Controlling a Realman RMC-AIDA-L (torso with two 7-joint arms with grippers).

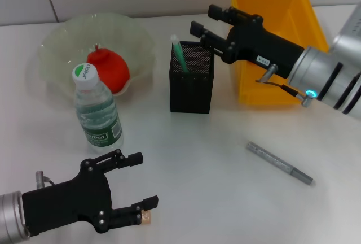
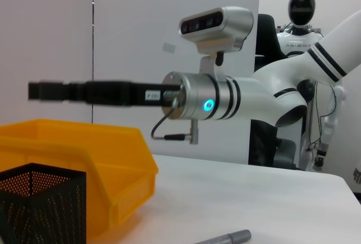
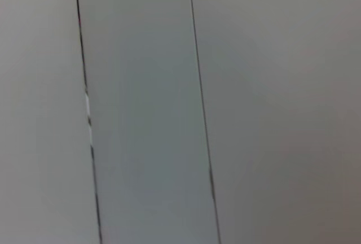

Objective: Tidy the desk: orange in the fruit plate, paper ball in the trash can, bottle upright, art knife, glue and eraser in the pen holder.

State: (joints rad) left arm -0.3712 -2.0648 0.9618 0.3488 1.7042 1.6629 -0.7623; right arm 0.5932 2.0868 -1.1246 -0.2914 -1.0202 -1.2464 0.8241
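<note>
1. Head view shows the right pincer (image 1: 196,29) up in the air, just above the back rim of the black mesh pen holder (image 1: 192,79). Its fingers are spread and hold nothing.
2. A green stick (image 1: 180,53) stands in the pen holder already. I think it is the glue.
3. The bottle (image 1: 96,108) stands upright near the pale fruit plate (image 1: 56,43), and a red-orange fruit (image 1: 108,70) lies in the plate.
4. The grey art knife (image 1: 279,163) lies flat on the white worktop (image 1: 225,199), well apart from the pen holder, on the robot's right side.
5. The knife's long line runs slantwise, from the end nearer the pen holder down to the end nearer the robot.
6. The right pincer is the nearer one, I think. To get the knife it has to come back toward the robot and go down.
7. Its fingers should close across the thin body, not along it.
8. The left pincer (image 1: 144,181) sits low at the robot's near left, fingers spread. A small tan thing (image 1: 146,216) lies by its lower fingertip; I cannot tell what it is.
9. The yellow bin (image 1: 271,40) stands behind the right arm.
</note>
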